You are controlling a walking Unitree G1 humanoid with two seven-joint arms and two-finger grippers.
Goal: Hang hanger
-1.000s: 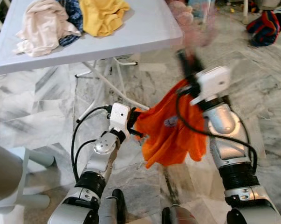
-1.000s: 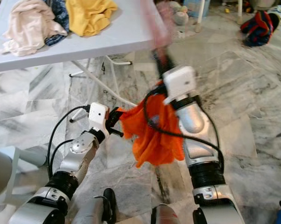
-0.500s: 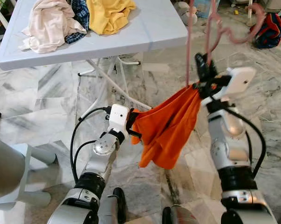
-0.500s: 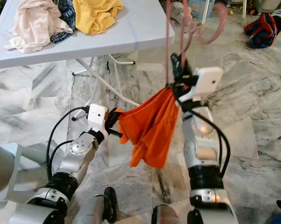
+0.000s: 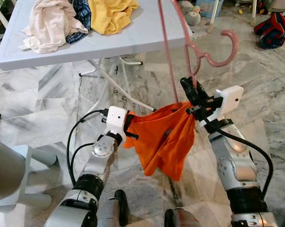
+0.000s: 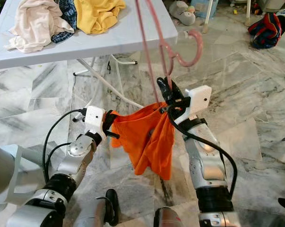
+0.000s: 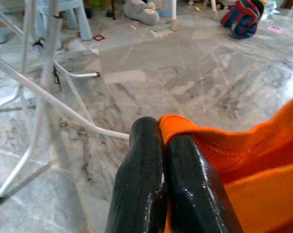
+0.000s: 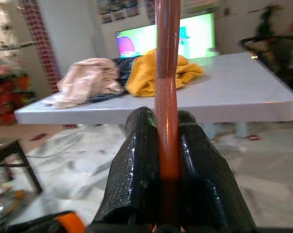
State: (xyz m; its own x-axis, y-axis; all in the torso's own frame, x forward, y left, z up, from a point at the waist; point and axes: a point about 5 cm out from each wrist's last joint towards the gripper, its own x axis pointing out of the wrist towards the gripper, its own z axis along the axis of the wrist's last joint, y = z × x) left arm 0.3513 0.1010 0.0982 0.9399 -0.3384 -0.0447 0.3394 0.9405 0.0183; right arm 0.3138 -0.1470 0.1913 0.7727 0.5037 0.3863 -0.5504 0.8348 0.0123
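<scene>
Right gripper (image 5: 188, 90) clamped on the pink hanger (image 5: 213, 56), held upright in front of the white table (image 5: 147, 33). Left gripper (image 5: 129, 128) pinched shut on the hem of the orange cloth (image 5: 163, 142), which hangs between both grippers below the hanger.

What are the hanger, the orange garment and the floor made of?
Hanger: probably plastic; smooth pink rod with a thick moulded hook, slight sheen. Orange garment: soft knit fabric, likely cotton jersey; matte, drapes in folds, stitched hem in the left wrist view. Floor: polished marble or marble-look tile; grey veining, visible joints, glossy.
</scene>
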